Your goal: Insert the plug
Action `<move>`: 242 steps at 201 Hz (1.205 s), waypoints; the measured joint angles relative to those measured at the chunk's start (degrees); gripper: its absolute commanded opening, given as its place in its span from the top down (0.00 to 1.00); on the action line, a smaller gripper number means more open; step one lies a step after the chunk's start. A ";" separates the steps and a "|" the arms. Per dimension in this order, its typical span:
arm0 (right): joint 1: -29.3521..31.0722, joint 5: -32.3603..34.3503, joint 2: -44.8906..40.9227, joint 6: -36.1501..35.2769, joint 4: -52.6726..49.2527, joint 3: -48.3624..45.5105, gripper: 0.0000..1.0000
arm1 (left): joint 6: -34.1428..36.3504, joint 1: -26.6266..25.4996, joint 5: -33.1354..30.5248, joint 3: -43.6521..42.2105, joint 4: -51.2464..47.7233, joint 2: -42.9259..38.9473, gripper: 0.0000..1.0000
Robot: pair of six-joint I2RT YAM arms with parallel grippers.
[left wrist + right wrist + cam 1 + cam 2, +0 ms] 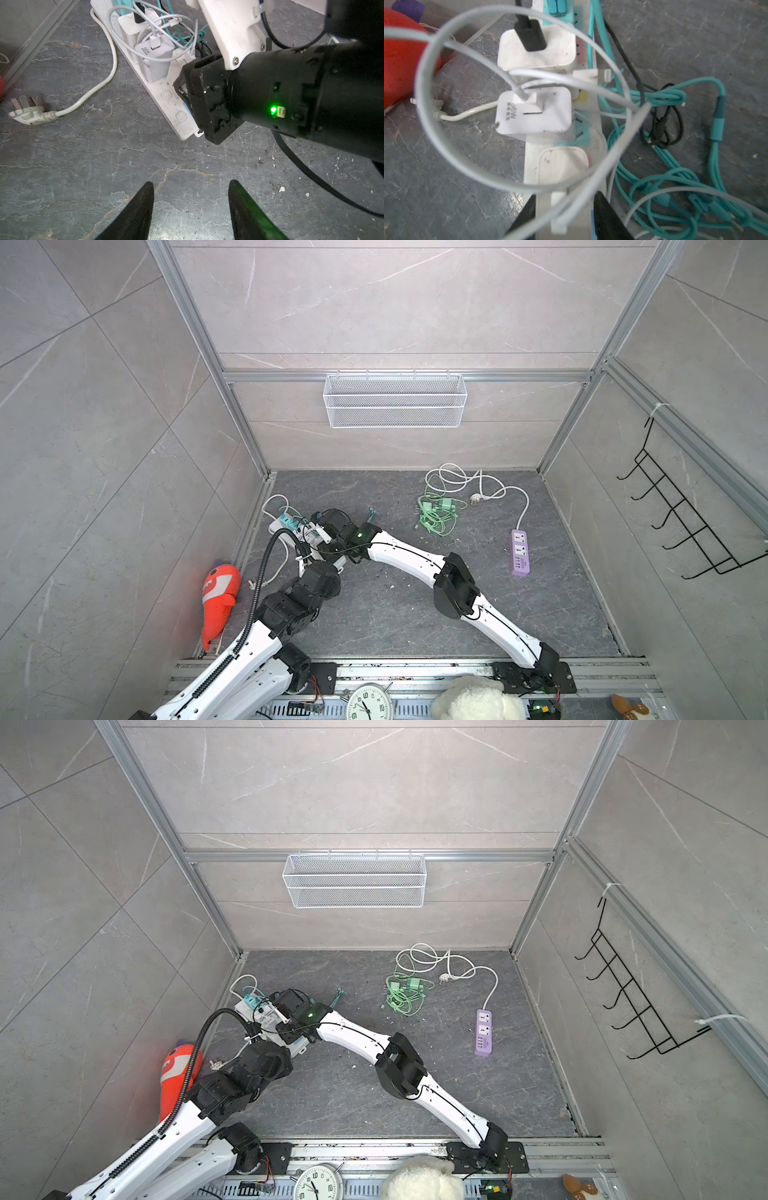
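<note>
The right gripper (564, 199), jaws narrowly parted over the white power strip (532, 166), could snag the looped white cable (419, 97) and tug the white charger plug (562, 164) standing on that strip loose.

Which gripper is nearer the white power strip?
Right. The right gripper is directly over the white power strip; the left gripper hangs above the dark surface off its end.

We count 1 white plastic power strip (174, 126) | 1 purple plastic power strip (520, 552) | 3 white boxy chargers (536, 52)
</note>
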 measured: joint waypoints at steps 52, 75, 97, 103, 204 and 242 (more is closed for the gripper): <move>-0.04 -1.79 0.46 0.76 -0.63 5.01 0.72 | -0.09 0.00 -1.22 -0.02 -0.55 -4.17 0.40; -0.04 -2.43 0.46 0.98 -0.79 5.01 0.68 | -0.09 0.00 -1.38 -0.02 -1.16 -5.25 0.40; -0.04 -2.62 0.46 1.05 -0.61 4.57 0.72 | -0.09 0.00 -1.38 -0.02 -1.92 -5.38 0.39; -0.04 -2.71 0.46 1.03 -0.44 4.46 0.73 | -0.09 0.00 -1.38 -0.02 -2.05 -5.44 0.39; -0.37 -1.49 0.39 1.14 0.76 3.89 0.82 | -0.04 0.00 -1.33 -0.02 -2.60 -7.08 0.39; -0.37 -1.64 0.37 1.20 0.92 3.50 0.76 | -0.02 0.00 -1.33 -0.02 -2.93 -7.45 0.39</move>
